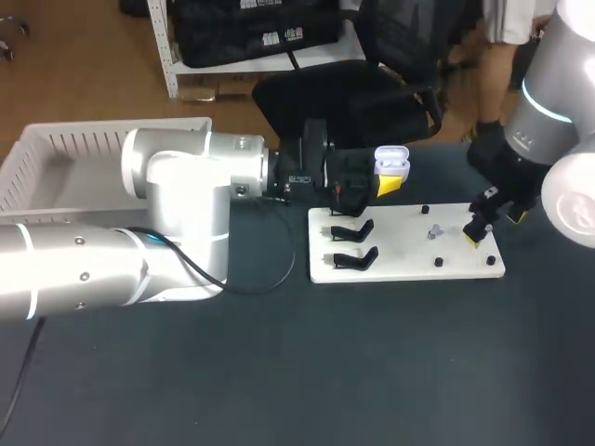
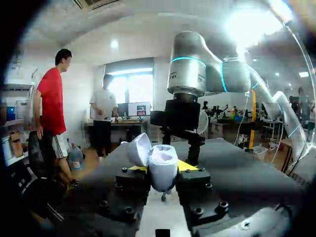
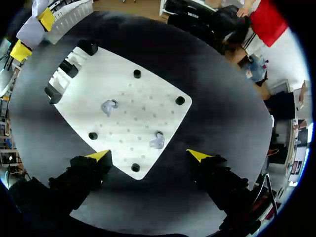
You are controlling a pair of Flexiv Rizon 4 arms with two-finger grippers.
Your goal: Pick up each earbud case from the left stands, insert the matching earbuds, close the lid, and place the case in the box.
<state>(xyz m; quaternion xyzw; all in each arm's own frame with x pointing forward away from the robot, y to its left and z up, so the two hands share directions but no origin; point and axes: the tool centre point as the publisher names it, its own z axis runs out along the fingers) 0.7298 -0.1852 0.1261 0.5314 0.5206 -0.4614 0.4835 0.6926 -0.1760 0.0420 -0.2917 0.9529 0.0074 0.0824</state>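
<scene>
Earbud case (image 2: 162, 168): white, lid (image 2: 138, 149) hinged open and tipped to one side. It sits upright between the fingers of my left claw (image 1: 389, 178), which is clamped on its lower body from both sides. In the head view the case is off the table (image 1: 372, 372), just past the far edge of the white board (image 1: 409, 265), above that board's stand end.

Three black stands (image 1: 353, 229) lie side by side at the left end of the board; all are bare.

Two pale earbuds (image 3: 108, 106) rest on the board, apart from each other and among small black pegs (image 3: 137, 74). One is nearer the middle; the other (image 3: 157, 141) is closer to my right claw.

Right claw (image 3: 149, 156): fingers spread wide, nothing between them. It hangs over the right end of the board, one yellow tip over the board's edge and the other out over the dark table. I cannot tell how high it is above the board.

Left arm (image 1: 186, 214) comes across from the left, and a black cable (image 1: 274, 274) loops from it onto the table. Behind it, at the table's far left, is the white slatted basket (image 1: 65, 149); I cannot see all of its inside.
</scene>
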